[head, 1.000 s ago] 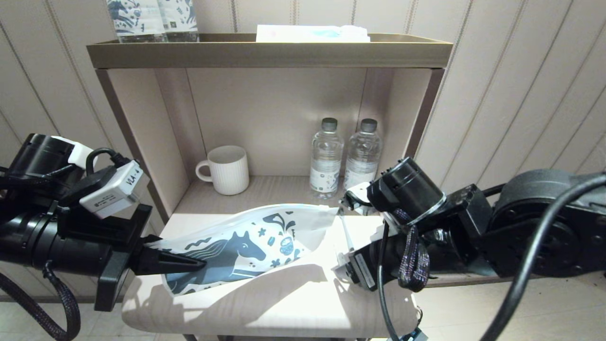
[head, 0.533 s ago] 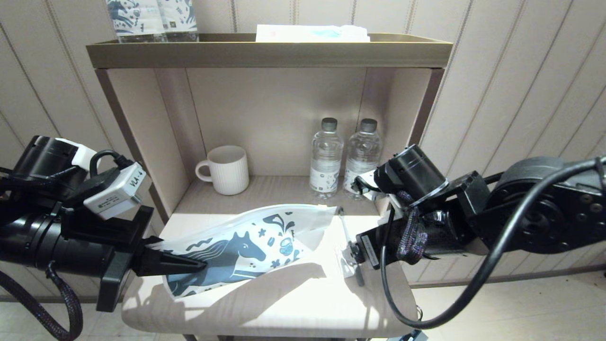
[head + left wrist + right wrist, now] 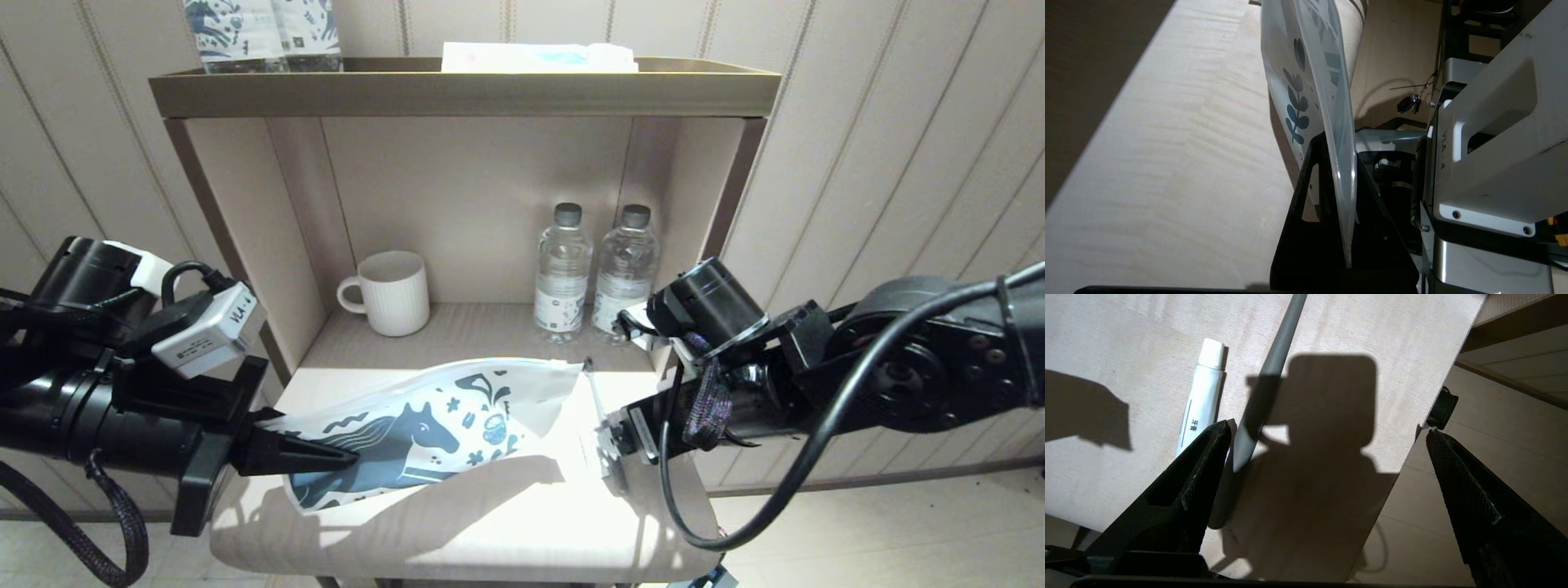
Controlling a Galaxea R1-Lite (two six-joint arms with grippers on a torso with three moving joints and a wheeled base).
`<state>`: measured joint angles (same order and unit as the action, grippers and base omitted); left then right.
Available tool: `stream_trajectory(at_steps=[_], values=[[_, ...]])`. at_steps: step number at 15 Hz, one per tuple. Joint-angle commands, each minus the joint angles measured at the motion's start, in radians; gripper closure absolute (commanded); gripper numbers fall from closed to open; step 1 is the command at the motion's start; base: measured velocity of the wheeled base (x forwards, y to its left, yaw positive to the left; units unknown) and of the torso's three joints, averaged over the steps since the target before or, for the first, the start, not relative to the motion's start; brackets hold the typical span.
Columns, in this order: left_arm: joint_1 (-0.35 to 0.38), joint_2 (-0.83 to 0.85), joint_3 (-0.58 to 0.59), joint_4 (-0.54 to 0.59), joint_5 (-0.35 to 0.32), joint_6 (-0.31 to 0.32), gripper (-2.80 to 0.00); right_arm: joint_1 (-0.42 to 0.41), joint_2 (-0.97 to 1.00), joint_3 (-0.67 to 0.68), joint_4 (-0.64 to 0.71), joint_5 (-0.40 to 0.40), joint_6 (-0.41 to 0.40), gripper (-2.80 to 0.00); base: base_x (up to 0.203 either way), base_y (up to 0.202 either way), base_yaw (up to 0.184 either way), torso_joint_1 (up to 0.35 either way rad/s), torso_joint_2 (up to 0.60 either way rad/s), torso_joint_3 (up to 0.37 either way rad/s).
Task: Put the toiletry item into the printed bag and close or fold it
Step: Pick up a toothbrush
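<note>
The printed bag [image 3: 424, 420], white with a dark blue horse, hangs slanted above the small table [image 3: 457, 531]. My left gripper [image 3: 326, 456] is shut on its left end, and the left wrist view shows the bag [image 3: 1310, 61] edge-on, pinched in that gripper [image 3: 1337, 147]. The toiletry item, a slim toothbrush [image 3: 593, 390], lies on the table just right of the bag's open mouth. My right gripper [image 3: 614, 457] hovers over its near end, open. In the right wrist view the toothbrush [image 3: 1274, 363] lies just inside one finger [image 3: 1208, 457] of the right gripper [image 3: 1327, 457], not gripped.
A small white tube [image 3: 1202, 396] lies beside the toothbrush. A white mug [image 3: 392, 292] and two water bottles [image 3: 563, 273] stand in the shelf niche behind. The top shelf [image 3: 465, 90] carries printed bottles and a flat packet. The table's right edge [image 3: 1429, 420] is under my right gripper.
My right wrist has moved a short way over the table, and its jaws have opened a little wider. The toothbrush stays on the table. The left gripper and bag barely moved.
</note>
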<state>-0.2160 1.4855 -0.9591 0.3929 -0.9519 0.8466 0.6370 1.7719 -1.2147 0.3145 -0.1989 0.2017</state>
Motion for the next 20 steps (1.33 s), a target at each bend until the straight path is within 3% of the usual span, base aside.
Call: stream_trajectory(at_steps=[1,14,15,20], values=[[0.0,0.004,-0.001,0.001,-0.005,0.005,0.0,-0.004,0.012,-0.002,0.001,-0.002,0.001,-2.8,0.0,0.0,0.0,0.0,0.0,0.0],[-0.002,0.004,0.007,0.003,0.009,0.005,0.0,0.0,0.055,-0.017,0.0,-0.004,0.001,-2.8,0.0,0.0,0.0,0.0,0.0,0.0],[-0.002,0.004,0.007,0.003,0.009,0.005,0.0,0.0,0.057,-0.016,0.0,-0.004,0.001,0.0,0.0,0.0,0.0,0.0,0.0,0.0],[-0.002,0.005,0.007,0.003,0.009,0.005,0.0,-0.002,0.055,-0.008,0.003,-0.002,-0.001,0.0,0.0,0.0,0.0,0.0,0.0,0.0]])
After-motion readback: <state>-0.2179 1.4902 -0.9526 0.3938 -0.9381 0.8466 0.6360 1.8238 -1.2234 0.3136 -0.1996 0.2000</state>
